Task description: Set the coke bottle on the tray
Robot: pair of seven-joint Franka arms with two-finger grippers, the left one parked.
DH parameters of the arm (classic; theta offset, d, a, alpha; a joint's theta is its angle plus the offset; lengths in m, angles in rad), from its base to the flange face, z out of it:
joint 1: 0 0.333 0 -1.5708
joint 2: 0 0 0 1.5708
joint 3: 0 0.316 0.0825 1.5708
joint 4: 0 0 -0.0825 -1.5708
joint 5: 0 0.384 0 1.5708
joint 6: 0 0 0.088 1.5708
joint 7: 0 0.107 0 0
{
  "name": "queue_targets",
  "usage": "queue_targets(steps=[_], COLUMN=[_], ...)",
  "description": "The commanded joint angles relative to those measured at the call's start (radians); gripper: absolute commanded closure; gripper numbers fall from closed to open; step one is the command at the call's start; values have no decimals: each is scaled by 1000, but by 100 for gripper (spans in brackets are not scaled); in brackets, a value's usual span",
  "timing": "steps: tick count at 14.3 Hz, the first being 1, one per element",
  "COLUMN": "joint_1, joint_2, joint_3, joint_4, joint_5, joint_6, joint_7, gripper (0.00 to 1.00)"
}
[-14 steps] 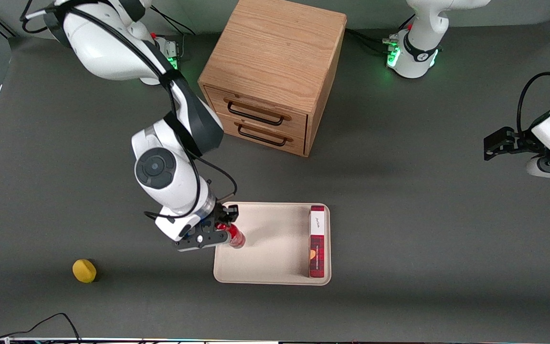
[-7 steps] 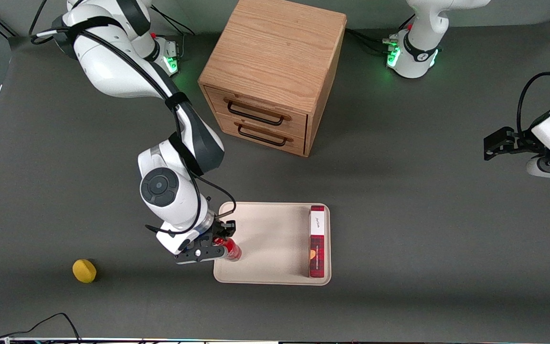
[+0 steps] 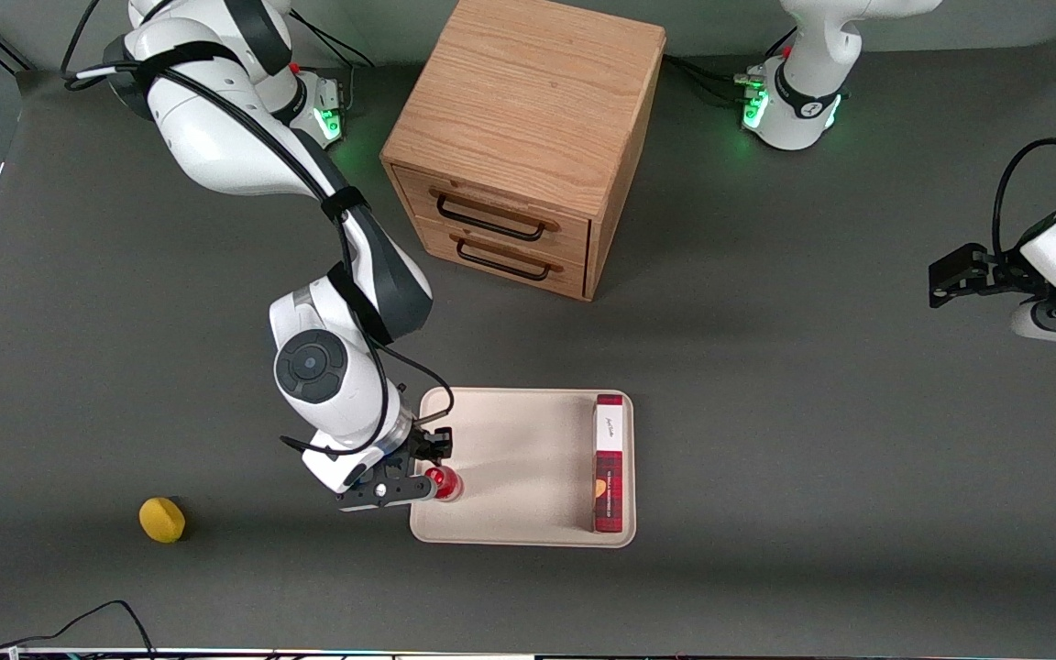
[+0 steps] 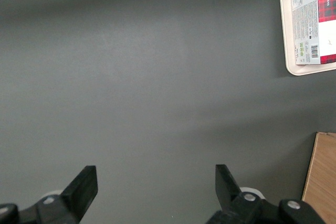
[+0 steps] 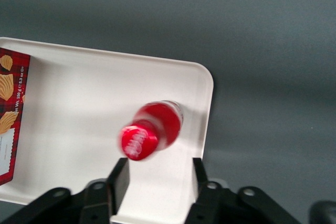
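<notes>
Front view: since second ago, tool (image 3: 429,478) shifted nearer camera along tray (image 3: 528,513) edge at working arm's end; coke bottle (image 3: 444,484) went from tilted to upright, standing on tray just inside rim. Plaid box (image 3: 610,463) on tray at parked arm's end; cabinet (image 3: 522,137) farther from camera; yellow object (image 3: 161,520) on worktop (image 3: 812,440).

Right wrist view: fingers (image 5: 119,178) spread, apart from bottle (image 5: 152,129); tray rim (image 5: 207,98) beside it.
</notes>
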Motion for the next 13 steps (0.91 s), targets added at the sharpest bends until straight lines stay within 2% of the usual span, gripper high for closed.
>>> queue_targets(steps=[1,4,6,13], joint_1=[6,-22,-42,-207], joint_2=[18,-25,-106,-653], joint_3=[-12,-11,-9,8], joint_4=[42,34,-16,-556], joint_5=[-13,-12,-13,0], joint_6=[-10,-47,-132,-189], joint_7=[-12,-12,-22,-200], gripper=[0,0,0,0])
